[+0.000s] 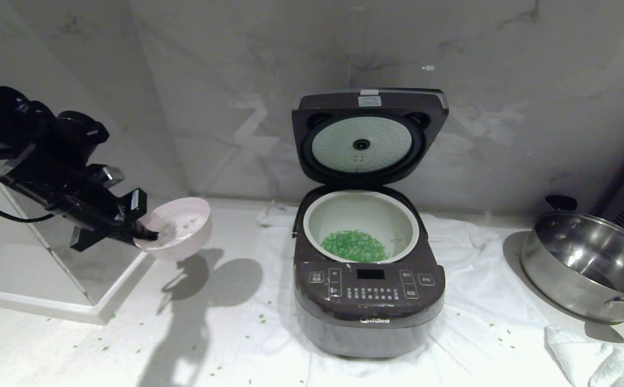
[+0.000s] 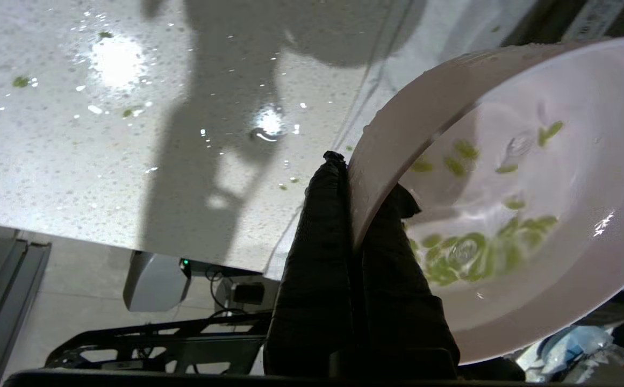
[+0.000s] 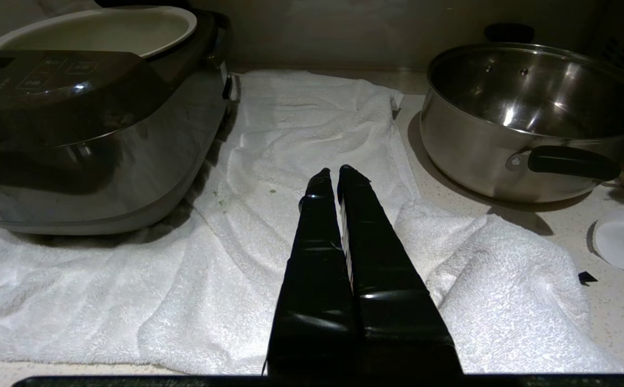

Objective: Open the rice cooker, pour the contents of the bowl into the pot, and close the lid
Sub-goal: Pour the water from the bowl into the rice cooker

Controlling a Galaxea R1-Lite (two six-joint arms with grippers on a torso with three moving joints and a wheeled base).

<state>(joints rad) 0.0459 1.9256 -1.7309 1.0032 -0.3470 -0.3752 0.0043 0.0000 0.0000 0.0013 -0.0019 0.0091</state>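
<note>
Left gripper [image 2: 352, 177] pinched tight on the rim of the bowl [image 1: 180, 226], tipped and aloft well left of the rice cooker [image 1: 368, 301], perhaps some green bits clinging inside, most heaped in the pot [image 1: 361, 226], lid [image 1: 368, 134] upright behind it, while the right gripper [image 3: 333, 174] idles closed, empty.

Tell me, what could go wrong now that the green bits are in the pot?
The left claw pinches only the rim of the pink bowl, held in the air left of the rice cooker. It might slip and drop onto the counter.

A few wet green bits cling inside the tilted bowl and could drip out, adding to the ones scattered on the counter.

The lid stands open, so the cooker is not closed yet.
</note>
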